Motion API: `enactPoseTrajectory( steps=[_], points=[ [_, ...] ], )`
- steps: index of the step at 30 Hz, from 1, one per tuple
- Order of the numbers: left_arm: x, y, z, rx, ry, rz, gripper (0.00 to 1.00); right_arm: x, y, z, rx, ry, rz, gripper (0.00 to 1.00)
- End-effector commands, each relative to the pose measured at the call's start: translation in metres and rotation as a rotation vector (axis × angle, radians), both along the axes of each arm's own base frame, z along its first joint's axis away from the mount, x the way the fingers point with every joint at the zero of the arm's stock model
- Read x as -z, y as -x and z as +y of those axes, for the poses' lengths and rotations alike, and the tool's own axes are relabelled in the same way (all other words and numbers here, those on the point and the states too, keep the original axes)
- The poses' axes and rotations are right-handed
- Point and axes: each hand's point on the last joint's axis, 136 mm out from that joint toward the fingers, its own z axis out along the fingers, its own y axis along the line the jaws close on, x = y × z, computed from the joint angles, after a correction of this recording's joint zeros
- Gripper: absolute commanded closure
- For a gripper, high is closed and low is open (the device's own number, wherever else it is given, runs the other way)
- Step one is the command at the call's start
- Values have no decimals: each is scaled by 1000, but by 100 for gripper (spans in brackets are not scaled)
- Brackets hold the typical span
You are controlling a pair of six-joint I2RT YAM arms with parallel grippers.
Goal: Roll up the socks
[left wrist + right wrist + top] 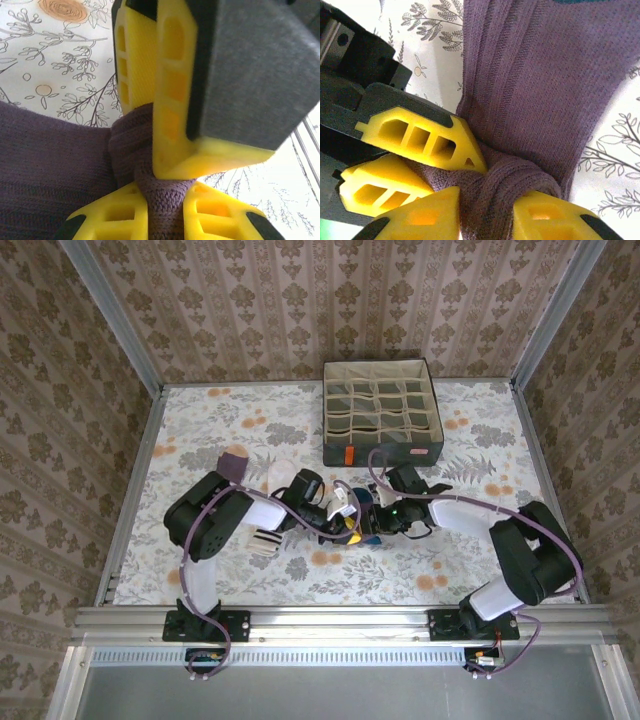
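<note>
Both grippers meet at the table's middle on one purple sock (362, 502). In the left wrist view my left gripper (165, 215) is shut on a twisted neck of this purple sock (55, 165), with the right gripper's yellow fingers (175, 100) pressing in from above. The right gripper (490, 210) is closing on the same bunched purple sock (545, 75), and the left gripper's fingers (420, 140) sit beside it. From above, the left gripper (348, 523) and right gripper (372, 522) nearly touch. A white sock with a striped cuff (265, 540) lies under the left arm. Another purple sock with a tan patch (234, 464) lies further left.
A grey fabric box with beige grid cells (383, 412) stands at the back, right of centre, close behind the right arm. The floral tablecloth (480, 550) is bare to the right and front. Patterned walls close the table in on three sides.
</note>
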Motion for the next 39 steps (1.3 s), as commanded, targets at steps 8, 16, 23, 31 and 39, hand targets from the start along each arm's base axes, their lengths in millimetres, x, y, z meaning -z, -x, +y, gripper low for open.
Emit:
enactPoseTrajectory(
  steps=[8,16,23,31,39],
  points=[
    [-4,-12,22,-73,-91,-275,76,54,24,-36,109,195,219,94],
    [-37,-9,37,-93,-75,-628,69,59,25,-37,116,200,251,95],
    [-21,8,30,25,-221,-909,65,62,29,-36,97,200,292,96],
    [11,-1,20,69,-362,-956,62,65,37,-35,80,190,331,96],
    [38,-3,25,89,-463,-824,74,64,42,-32,49,161,354,93]
  ],
)
